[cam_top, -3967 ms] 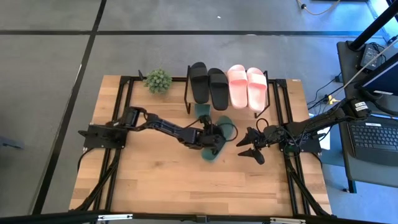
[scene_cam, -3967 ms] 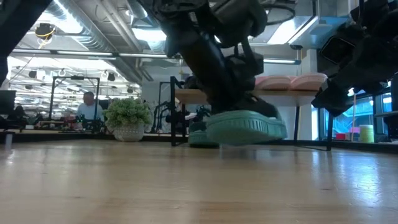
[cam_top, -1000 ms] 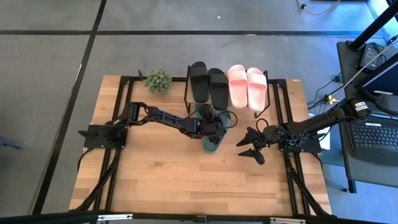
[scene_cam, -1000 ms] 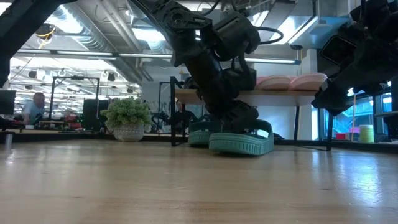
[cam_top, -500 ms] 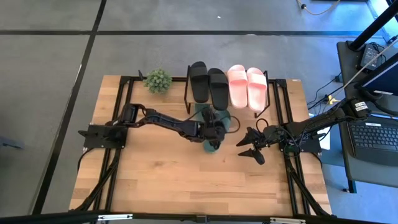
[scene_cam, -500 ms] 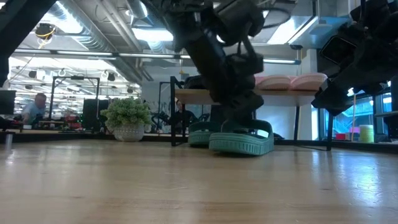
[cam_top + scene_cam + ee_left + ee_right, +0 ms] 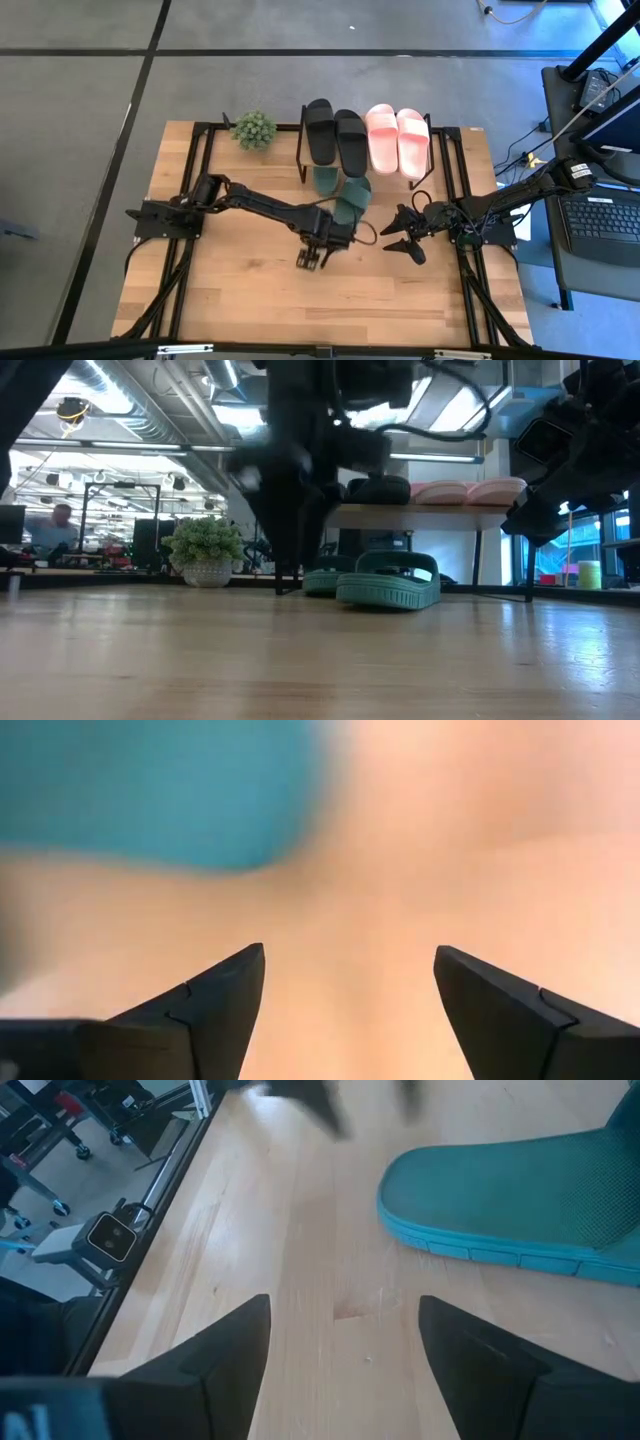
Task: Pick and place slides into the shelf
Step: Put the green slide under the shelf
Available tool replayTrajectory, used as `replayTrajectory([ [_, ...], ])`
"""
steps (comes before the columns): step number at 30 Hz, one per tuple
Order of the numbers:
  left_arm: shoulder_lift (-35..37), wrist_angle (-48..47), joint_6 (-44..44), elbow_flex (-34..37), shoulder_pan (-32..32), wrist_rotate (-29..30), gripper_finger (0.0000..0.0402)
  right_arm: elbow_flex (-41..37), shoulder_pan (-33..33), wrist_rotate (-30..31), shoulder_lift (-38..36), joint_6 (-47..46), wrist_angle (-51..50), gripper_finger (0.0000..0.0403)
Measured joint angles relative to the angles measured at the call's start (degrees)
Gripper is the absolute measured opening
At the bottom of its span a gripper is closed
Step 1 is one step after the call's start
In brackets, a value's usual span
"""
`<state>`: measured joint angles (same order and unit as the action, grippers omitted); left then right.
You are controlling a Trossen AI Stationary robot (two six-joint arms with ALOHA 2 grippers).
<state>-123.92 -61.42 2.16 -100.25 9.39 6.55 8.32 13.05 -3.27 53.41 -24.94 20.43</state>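
High view: the dark green slides (image 7: 340,190) sit on the table at the shelf's (image 7: 365,150) front edge, toes tucked under it, one angled a little. Black slides (image 7: 335,133) and pink slides (image 7: 397,140) rest side by side on the shelf's top plank. Left gripper (image 7: 309,259) hovers over bare wood near the table's middle, fingers spread, gripping nothing. Right gripper (image 7: 398,243) waits by the right edge, fingers apart
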Motion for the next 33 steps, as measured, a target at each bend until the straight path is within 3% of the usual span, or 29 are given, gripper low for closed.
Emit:
replayTrajectory([
  [2,0.00,2.01,3.48,0.49,0.67,-7.95,0.0284,0.00,0.00,0.00,0.00,0.20,0.00,0.0255],
  [4,0.00,4.07,5.67,1.23,1.20,-10.83,0.0284,0.00,0.01,0.00,0.00,1.13,0.00,0.0256],
  [9,-0.04,9.49,5.49,3.42,0.71,-7.56,0.0284,0.00,0.00,0.00,0.00,1.30,-0.04,0.0255],
  [28,-0.09,24.51,5.94,5.64,-3.62,-7.01,0.0284,0.00,0.01,0.00,0.00,1.41,-0.22,0.0255],
  [33,-0.09,25.58,5.89,5.64,-5.29,-3.03,0.0284,0.00,0.01,0.00,0.00,1.41,-0.22,0.0255],
])
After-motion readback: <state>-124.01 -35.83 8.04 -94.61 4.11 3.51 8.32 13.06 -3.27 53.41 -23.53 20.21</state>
